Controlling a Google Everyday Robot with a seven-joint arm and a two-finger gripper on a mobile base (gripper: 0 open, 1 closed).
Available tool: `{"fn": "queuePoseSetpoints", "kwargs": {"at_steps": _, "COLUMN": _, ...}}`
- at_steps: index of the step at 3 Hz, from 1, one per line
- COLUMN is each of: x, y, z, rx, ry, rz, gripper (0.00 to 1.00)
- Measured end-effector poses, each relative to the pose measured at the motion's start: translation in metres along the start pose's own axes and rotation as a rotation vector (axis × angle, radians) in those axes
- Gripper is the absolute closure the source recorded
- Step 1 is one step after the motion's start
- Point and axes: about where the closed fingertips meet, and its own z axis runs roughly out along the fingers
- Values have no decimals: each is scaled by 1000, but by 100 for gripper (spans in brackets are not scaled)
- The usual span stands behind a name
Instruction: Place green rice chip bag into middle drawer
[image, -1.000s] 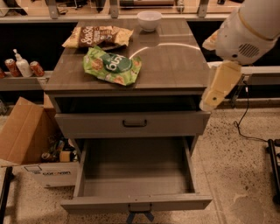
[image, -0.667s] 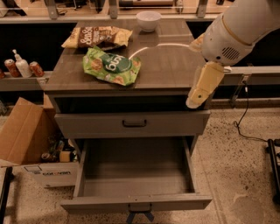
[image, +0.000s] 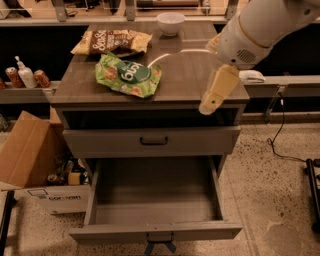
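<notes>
The gripper, fully open, is held off the green rice chip bag leftward; the middle drawer is opened below to receive it.

Bowl, tan chip bag, cardbd box

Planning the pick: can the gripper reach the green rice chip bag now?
Probably yes: the gripper hangs by the cabinet top, at its right front edge; the green rice chip bag lies uncovered there, nothing between them.
</notes>
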Motion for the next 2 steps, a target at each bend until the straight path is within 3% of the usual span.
{"fn": "queuePoseSetpoints", "kwargs": {"at_steps": 1, "x": -25, "y": -38, "z": 29, "rx": 11, "ry": -34, "rz": -18, "gripper": 0}}
{"fn": "queuePoseSetpoints", "kwargs": {"at_steps": 2, "x": -63, "y": -81, "z": 76, "rx": -18, "ry": -85, "rz": -34, "gripper": 0}}
